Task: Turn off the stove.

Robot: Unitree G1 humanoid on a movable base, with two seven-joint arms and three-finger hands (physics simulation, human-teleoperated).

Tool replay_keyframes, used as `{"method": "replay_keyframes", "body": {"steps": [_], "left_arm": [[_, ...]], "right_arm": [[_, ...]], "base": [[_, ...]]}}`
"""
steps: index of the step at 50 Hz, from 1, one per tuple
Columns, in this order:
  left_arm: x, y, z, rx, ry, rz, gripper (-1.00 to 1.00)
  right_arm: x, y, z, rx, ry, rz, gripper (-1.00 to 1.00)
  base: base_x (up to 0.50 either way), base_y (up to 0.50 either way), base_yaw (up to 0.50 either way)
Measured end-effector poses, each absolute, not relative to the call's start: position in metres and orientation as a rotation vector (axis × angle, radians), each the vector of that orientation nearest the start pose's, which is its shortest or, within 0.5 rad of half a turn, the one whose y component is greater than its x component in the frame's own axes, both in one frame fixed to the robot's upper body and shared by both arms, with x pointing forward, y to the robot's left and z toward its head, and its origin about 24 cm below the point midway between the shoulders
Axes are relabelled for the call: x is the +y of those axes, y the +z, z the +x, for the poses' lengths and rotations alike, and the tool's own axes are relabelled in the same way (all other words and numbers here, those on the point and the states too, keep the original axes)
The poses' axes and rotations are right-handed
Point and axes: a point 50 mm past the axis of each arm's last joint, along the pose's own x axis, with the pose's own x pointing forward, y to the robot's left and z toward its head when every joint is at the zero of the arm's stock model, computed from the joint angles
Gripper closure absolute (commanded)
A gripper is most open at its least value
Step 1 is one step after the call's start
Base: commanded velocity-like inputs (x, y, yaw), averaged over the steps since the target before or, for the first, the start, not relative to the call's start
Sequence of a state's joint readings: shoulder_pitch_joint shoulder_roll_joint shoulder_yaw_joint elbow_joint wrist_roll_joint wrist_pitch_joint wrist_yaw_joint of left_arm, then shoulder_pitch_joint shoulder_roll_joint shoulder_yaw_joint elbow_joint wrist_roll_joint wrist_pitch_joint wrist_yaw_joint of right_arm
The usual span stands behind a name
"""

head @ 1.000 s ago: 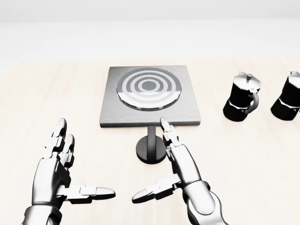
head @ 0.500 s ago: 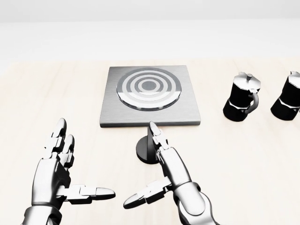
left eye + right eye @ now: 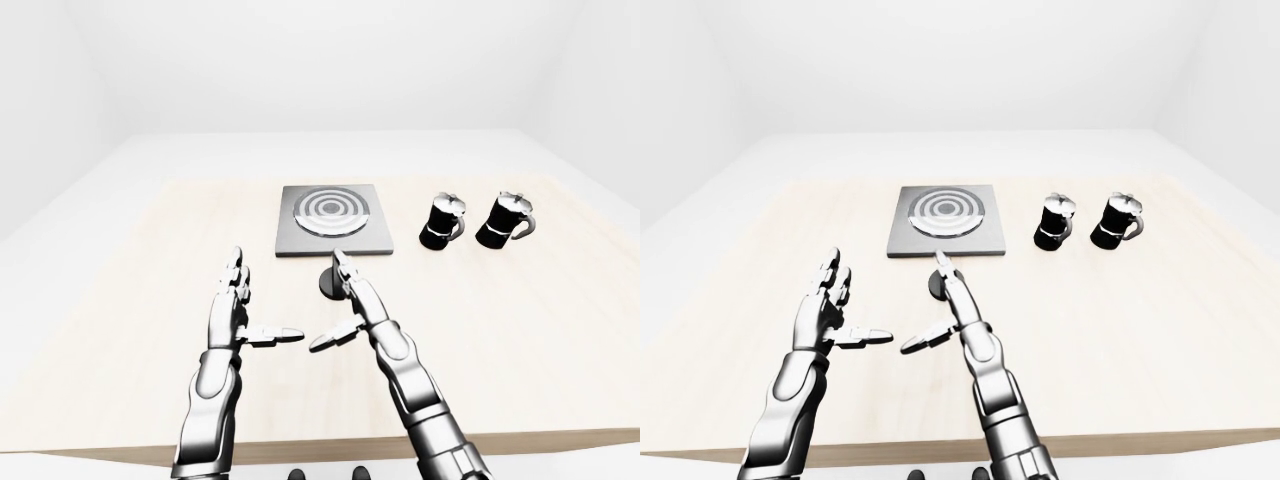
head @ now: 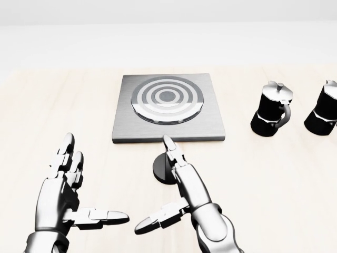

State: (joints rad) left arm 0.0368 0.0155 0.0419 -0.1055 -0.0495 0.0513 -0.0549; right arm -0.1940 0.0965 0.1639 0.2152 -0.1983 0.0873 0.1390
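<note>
A pale wooden table [image 4: 274, 179] fills the head view. A square grey stove [image 4: 168, 108], a single hotplate with concentric silver and dark rings, lies flat near the top centre. Just below its lower edge stands its control knob [image 4: 162, 167], a dark round disc with an upright grip bar rising from its middle. To the right of the stove, well apart from it, stand two black and silver moka pots [image 4: 271, 109]; the second is cut off by the right edge of the view.

The right hand [image 4: 179, 190] reaches up from the bottom of the view, its fingers spread and straight, grasping nothing. Its long fingertips [image 4: 169, 143] lie over the knob's upright bar and partly hide it; whether they touch the bar cannot be told. Its thumb points left, away from the knob. The left hand [image 4: 63, 195] hovers over the table at lower left, well apart from the knob, also spread and holding nothing.

The knob looks rigid, smooth and hard, probably fixed to the table and free only to turn. The upright bar seems the natural place to pinch it, thumb on one flat side and fingers on the other. Its smooth finish may let the metal fingers slip.

No brand, label or writing can be read anywhere.
</note>
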Motion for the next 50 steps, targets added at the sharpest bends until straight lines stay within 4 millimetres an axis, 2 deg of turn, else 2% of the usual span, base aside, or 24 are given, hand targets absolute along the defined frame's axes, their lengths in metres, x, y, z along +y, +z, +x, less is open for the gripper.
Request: {"method": "replay_keyframes", "body": {"steps": [16,50], "left_arm": [[0.162,0.054,0.248,-0.024,-0.008,-0.033,-1.00],[0.162,0.054,0.247,-0.024,-0.006,-0.033,-1.00]], "right_arm": [[-0.075,0.029,0.290,0.134,0.333,-0.145,-1.00],[-0.073,0.024,0.294,0.160,0.326,-0.135,-1.00]], "base": [[0.00,0.00,0.00],[0.00,0.00,0.00]]}}
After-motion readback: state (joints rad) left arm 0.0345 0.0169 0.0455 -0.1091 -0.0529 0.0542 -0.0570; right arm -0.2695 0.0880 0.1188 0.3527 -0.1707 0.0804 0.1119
